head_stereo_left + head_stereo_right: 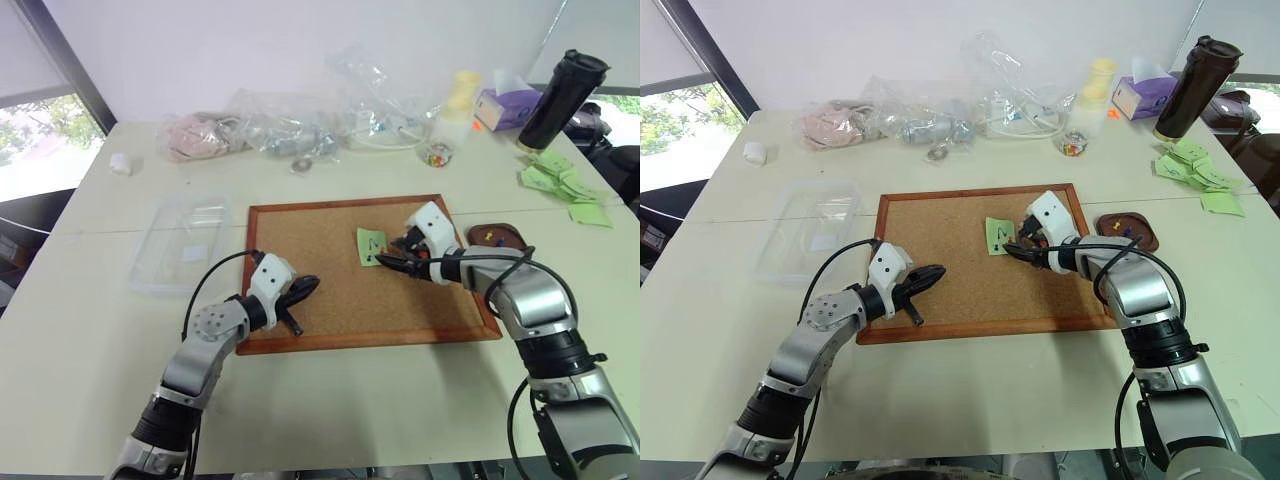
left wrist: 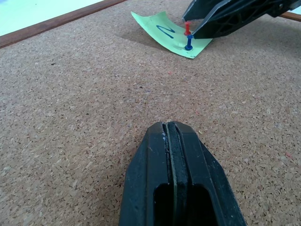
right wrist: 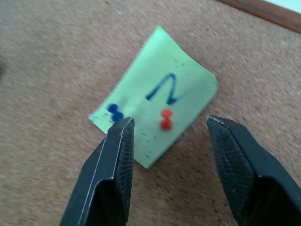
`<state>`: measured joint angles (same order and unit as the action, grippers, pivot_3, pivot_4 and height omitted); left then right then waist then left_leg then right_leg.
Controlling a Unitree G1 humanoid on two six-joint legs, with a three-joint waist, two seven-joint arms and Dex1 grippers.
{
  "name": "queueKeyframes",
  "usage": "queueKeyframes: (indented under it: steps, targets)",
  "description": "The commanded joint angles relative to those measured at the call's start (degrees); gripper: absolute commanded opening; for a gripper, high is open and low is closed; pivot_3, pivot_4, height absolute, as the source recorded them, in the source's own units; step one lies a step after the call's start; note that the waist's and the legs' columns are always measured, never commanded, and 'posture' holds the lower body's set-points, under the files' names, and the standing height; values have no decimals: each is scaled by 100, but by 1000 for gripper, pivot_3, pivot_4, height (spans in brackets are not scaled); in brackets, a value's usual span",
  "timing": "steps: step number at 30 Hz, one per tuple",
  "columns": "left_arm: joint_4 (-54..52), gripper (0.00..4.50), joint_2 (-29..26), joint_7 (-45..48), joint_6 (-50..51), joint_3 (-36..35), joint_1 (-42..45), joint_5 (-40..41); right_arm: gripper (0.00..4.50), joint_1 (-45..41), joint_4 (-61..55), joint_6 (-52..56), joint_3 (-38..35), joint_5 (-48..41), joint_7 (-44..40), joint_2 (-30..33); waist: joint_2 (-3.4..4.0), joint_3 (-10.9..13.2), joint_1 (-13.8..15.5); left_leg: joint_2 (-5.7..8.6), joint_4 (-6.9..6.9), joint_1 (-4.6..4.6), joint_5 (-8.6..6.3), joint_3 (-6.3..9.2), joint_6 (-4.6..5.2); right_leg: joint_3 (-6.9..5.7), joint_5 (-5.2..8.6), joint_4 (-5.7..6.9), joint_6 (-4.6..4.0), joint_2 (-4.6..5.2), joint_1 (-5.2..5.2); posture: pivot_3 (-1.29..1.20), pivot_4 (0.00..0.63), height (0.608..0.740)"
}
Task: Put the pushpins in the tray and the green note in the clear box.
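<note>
Green note (image 3: 155, 106) pinned flat on the corkboard (image 1: 330, 300), near its middle, by a red pushpin (image 3: 165, 119) and a blue pushpin (image 3: 114, 111). Right hand (image 3: 169, 141) poised just over the red one, fingers spread, grasping nothing. Left hand (image 2: 175, 155) clenched and empty near the corkboard's front-left corner. Tray (image 1: 508, 237) on the tabletop (image 1: 380, 410) just beyond the corkboard's right edge; clear box (image 1: 185, 245) beyond its left.

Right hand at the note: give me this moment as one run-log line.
right hand: open, astride red pin | blue pin: in note | note: pinned to corkboard | left hand: shut, empty
</note>
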<state>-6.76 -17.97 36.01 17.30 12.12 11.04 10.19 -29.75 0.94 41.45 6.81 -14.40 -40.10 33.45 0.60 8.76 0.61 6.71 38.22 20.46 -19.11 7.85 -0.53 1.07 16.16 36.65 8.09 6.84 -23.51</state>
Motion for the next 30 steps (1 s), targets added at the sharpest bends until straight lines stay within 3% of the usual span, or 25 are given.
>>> queueKeyframes:
  steps: [1, 4, 5, 7, 10, 11, 30]
  targets:
    - [54, 0, -21, 43, 192, 153, -176, -53, 2437, -168, 89, -196, 23, 73, -61, -87, 0, 0, -1, 0, 0, 0, 0, 0, 0, 0, 0, 0, 0, 0, 0, 0, 150, 740]
    - [50, 0, -20, 35, 200, 145, -178, -49, 2437, -186, 163, -242, 21, 116, -81, -144, 0, 0, -3, 0, 0, -1, 0, 0, 0, 0, 0, 0, 0, 0, 1, 0, 150, 740]
    - [51, 0, -18, 32, 200, 141, -178, -47, 2205, -194, 162, -256, 29, 123, -93, -166, 0, 0, -3, 0, 0, -1, 0, 0, 0, 0, 0, 0, 0, 0, 1, 0, 150, 740]
    - [53, 0, -14, 28, 203, 137, -179, -45, 1619, -205, 161, -258, 36, 135, -96, -206, 0, 0, -2, 0, 0, -1, 0, 0, 0, 0, 0, 0, 0, 0, 0, 0, 150, 740]
    - [56, 0, -9, 26, 205, 136, -176, -42, 134, -206, 177, -283, 60, 186, -102, -232, 0, 0, -3, 0, 0, 0, 0, 0, 0, 0, 0, 0, 0, 0, 0, 0, 150, 740]
    - [57, 0, -7, 25, 206, 136, -174, -41, 51, -204, 177, -287, 61, 203, -105, -232, -1, -1, -3, -1, 0, -1, 0, 0, 0, 0, 0, 0, 0, 0, 1, 0, 150, 740]
    - [90, 0, 0, 106, 387, 190, -105, 1, 51, -321, -967, 695, -1086, -447, 121, 254, -5, -3, 13, 0, -1, 3, 0, 0, 0, 0, 0, -2, 0, 0, -1, 0, 150, 740]
